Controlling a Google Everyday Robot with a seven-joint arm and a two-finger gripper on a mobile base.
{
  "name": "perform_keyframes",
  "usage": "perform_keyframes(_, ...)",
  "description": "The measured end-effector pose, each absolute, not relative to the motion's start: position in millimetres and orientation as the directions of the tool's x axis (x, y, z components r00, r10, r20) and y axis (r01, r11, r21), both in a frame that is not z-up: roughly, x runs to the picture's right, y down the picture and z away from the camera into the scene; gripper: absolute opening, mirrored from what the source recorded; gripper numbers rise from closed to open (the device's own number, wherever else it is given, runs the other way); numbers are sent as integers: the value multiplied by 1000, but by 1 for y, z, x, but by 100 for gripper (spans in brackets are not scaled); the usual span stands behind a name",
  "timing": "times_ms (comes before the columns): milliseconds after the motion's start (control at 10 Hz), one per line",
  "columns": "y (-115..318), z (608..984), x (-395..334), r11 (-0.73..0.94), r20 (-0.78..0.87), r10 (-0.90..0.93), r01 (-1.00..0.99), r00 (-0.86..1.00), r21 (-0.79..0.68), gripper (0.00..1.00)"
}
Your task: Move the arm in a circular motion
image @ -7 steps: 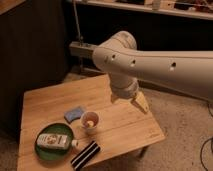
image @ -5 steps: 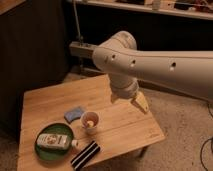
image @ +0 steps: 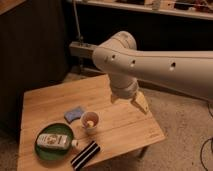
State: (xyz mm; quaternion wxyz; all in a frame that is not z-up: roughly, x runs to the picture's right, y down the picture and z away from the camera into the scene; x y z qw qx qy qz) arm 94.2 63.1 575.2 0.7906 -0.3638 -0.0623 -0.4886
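Hovering above the wooden table (image: 131, 131), the arm's (image: 150, 62) end effector (image: 142, 103) cannot be judged open or closed.

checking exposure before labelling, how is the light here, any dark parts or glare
Camera view: warm, even light on the light wooden table and the thick off-white tubular robot arm, with no strong glare on either; the dark background behind them is nearly black; the arm's pale yellowish gripper hangs well above the table's right rear part, and the arm's underside there is shaded.
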Motion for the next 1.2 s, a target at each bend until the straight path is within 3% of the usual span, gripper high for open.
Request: perform_keyframes(1200, 64, 575, 92, 255, 460, -731, 827, 504, -501, 80)
